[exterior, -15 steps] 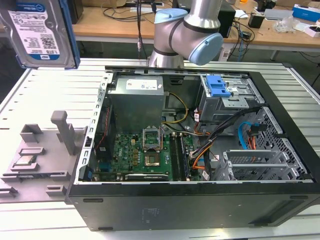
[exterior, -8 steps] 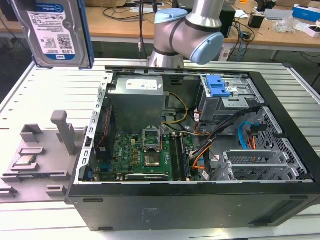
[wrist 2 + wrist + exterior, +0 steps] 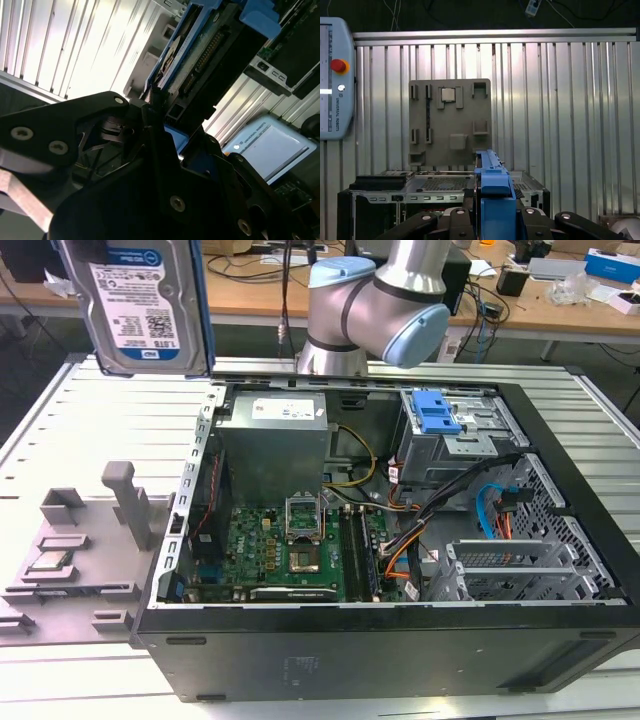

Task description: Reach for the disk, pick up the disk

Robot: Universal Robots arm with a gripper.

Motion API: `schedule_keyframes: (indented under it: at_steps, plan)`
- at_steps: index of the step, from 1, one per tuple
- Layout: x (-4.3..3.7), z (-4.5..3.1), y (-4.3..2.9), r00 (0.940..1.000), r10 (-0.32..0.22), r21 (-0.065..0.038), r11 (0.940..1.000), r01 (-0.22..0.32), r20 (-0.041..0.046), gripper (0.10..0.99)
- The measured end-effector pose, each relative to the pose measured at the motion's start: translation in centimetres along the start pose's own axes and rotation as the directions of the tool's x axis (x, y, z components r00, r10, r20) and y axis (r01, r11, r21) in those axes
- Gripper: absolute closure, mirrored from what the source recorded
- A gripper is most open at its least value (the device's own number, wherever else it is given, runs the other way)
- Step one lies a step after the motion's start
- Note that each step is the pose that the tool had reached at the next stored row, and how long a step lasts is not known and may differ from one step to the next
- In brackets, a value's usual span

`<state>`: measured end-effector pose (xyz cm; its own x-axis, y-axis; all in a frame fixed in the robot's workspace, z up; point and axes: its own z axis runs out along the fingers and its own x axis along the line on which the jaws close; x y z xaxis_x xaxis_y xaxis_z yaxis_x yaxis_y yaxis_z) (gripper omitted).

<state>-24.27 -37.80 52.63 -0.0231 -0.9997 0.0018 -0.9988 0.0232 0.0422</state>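
Pick looks done. Hand (image 3: 492, 222) is clamped on the disk (image 3: 492, 192), with the blue bracket edge pinched between the fingers in both wrist views. Disk is airborne, touching nothing. In the exterior view it hangs above the open PC case (image 3: 400, 640), toward the tabletop's (image 3: 60, 430) far left corner. Reach and lift both complete, I'd say.

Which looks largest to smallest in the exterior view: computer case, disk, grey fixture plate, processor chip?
1. computer case
2-3. disk and grey fixture plate: about alike; the disk is nearer the camera, so unranked
4. processor chip
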Motion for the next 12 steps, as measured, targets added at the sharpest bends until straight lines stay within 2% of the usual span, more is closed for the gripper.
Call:
schedule_keyframes:
  at_steps: [8,11,12]
  plan:
    - [-0.15,-0.12,-2.89,1.0,0.0,0.0,1.0,0.0,0.0,0.722]
    - [-0.22,-0.2,-4.51,1.0,0.0,0.0,1.0,0.0,-0.0001,0.722]
    - [-0.24,-0.21,-4.8,1.0,0.0,0.0,1.0,0.0,-0.0001,0.722]
